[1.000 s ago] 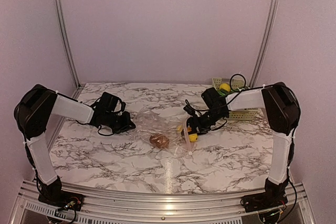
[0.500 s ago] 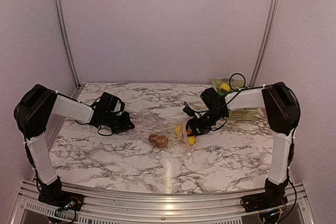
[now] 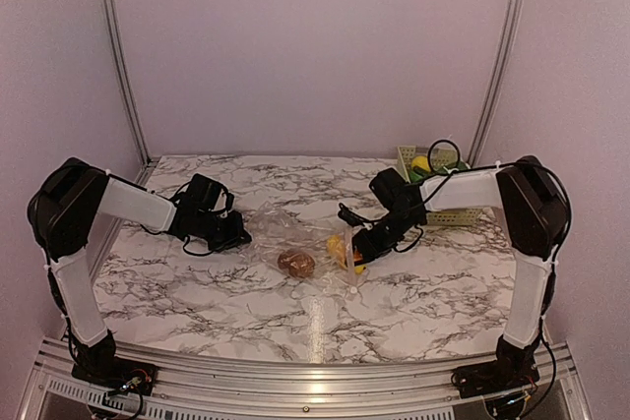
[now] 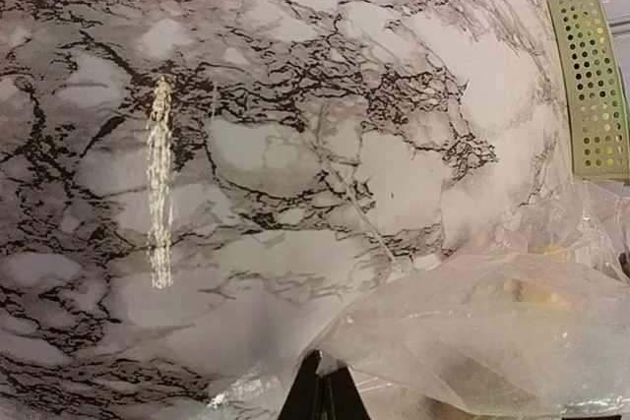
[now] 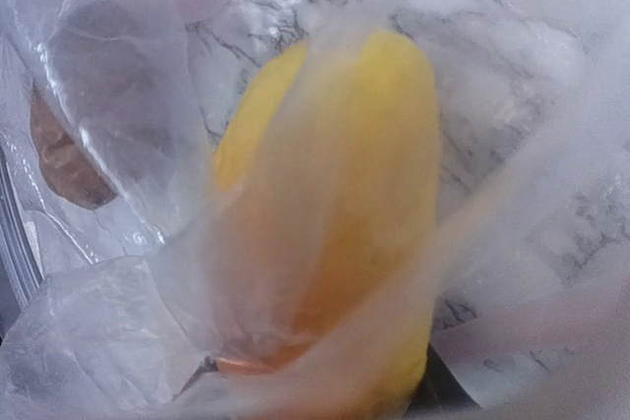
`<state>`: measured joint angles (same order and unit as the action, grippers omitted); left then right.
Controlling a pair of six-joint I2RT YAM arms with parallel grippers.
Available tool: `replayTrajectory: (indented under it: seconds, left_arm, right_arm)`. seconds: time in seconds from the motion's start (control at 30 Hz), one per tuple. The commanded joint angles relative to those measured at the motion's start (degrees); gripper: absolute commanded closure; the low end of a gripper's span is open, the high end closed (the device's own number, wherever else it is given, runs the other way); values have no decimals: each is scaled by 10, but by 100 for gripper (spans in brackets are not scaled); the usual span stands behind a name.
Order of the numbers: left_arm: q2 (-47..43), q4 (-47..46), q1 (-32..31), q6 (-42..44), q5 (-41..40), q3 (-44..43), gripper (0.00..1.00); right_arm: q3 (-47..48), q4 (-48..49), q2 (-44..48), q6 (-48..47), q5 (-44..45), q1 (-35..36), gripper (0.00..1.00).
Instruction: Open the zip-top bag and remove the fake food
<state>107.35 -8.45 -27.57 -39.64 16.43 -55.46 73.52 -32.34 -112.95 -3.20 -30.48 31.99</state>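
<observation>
On the marble counter (image 3: 197, 292), the left hand (image 3: 239, 238) is clenched on the zip-top bag (image 3: 293, 229); the right hand (image 3: 356, 250) frames a film-veiled yellow-orange piece (image 5: 335, 204); whether it grasps, I cannot tell.

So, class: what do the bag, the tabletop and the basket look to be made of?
The bag: thin clear plastic film, glossy; it crinkles and is see-through. The tabletop: marble-patterned, glossy from the glare streak; possibly laminate. The basket: pale green, perforated, probably plastic.
</observation>
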Motion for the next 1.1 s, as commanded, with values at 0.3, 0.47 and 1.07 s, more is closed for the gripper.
replayTrajectory:
  seconds: [0.3, 0.47, 1.07]
  left_arm:
    - [-2, 28, 41, 5, -12, -7, 100]
    - [4, 32, 53, 5, -8, -13, 100]
    - [19, 42, 54, 16, 5, -42, 100]
  right_arm:
    - [-44, -98, 145, -6, 40, -51, 63]
    - [-48, -117, 193, -8, 36, -103, 63]
    - [205, -80, 47, 1, 161, -382, 63]
